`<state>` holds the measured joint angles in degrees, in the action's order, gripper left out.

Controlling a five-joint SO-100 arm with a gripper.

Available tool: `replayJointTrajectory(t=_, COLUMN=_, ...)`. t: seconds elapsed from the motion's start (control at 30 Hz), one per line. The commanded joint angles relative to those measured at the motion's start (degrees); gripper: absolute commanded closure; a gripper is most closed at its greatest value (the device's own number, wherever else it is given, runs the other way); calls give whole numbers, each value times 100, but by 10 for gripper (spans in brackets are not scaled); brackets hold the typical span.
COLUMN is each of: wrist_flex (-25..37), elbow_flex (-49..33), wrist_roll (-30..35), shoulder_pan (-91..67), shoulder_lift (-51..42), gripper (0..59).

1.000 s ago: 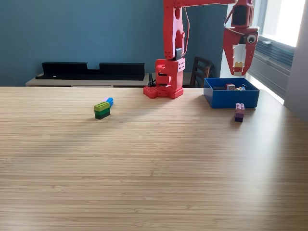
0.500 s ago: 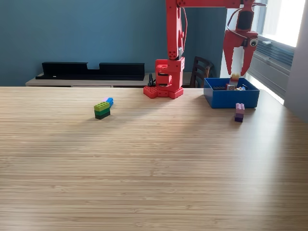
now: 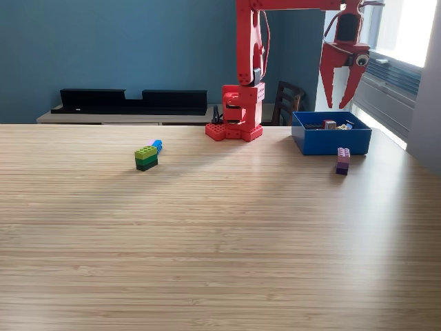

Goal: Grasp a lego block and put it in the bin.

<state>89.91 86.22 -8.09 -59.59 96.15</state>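
Wood-grain table [image 3: 220, 234], blue wall behind, long black tray [image 3: 131, 101] on a rear shelf.

L to R, all ref'd to the bin [image 3: 331, 140]: green lego stack [image 3: 146, 158] w/ a blue piece a little behind it, well apart off the bin's ext-view left. Red arm base [image 3: 238, 114] near its left rear. Gripper [image 3: 340, 102] hangs above the bin's interior, jaws apart, nothing between them. Several small blocks lie inside the bin, colours hard to tell. Pink/purple block [image 3: 342, 161] sits just in front of the bin's front wall, on the table.

Status, my read: at least some blocks are binned. 3 items left on the table. The pink/purple one is below and in front of the gripper, closest pick. Green stack is a long reach across.
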Motion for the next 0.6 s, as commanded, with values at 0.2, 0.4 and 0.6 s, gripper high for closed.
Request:
replayJointTrajectory(t=0.2, wrist_flex=26, elbow_flex=-1230, wrist_roll=984, shoulder_pan=2944, shoulder_lift=501, gripper=585)
replayJointTrajectory(t=0.4, wrist_flex=-176, elbow_flex=-1002, wrist_roll=923, shoulder_pan=4412, shoulder_lift=501, gripper=585)
replayJointTrajectory(t=0.6, wrist_flex=-773, elbow_flex=-510, wrist_roll=809, shoulder_pan=4966, shoulder_lift=501, gripper=585)
